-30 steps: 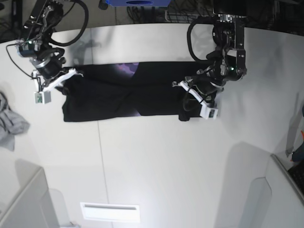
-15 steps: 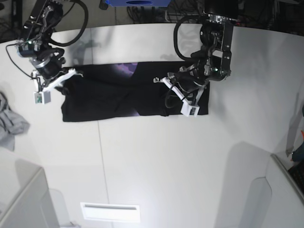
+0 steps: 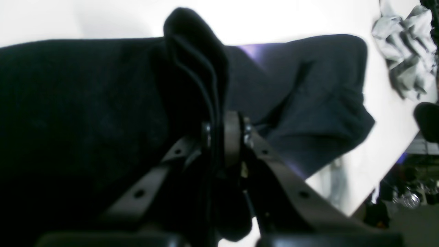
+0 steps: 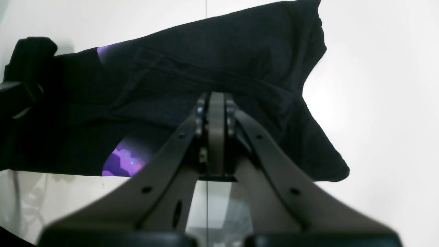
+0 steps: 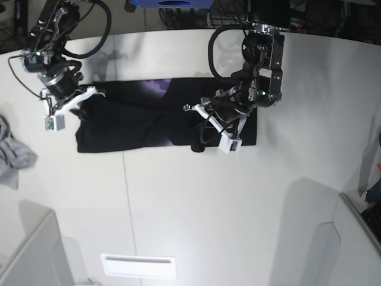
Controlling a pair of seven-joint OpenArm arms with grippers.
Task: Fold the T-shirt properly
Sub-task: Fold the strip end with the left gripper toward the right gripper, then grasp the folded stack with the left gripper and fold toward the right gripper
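A broad white table [image 5: 196,202] fills the base view, its top made of panels with a thin seam running from near to far on the left side. A white rectangular plate [image 5: 138,266] lies flat near the front edge. Beyond the far edge the room is dim, with dark cables and a blue object [image 5: 172,3] at the very top. No brand, label or writing can be read anywhere (the print on the garment is only purple patches).

The T-shirt [image 5: 143,116] lies across the far half of the table as a long black band, with purple print showing at its far edge and at a fold in the middle. A crumpled grey cloth [image 5: 12,155] sits at the table's left edge, well apart from it.

The left gripper [image 5: 205,132] is over the right part of the shirt; in its wrist view its fingers [image 3: 233,140] are pressed together on a bunched ridge of black fabric that stands up between them. The right gripper [image 5: 83,98] is at the shirt's far-left corner; in its wrist view its fingers [image 4: 216,120] are pressed together, and whether cloth lies between them cannot be told.
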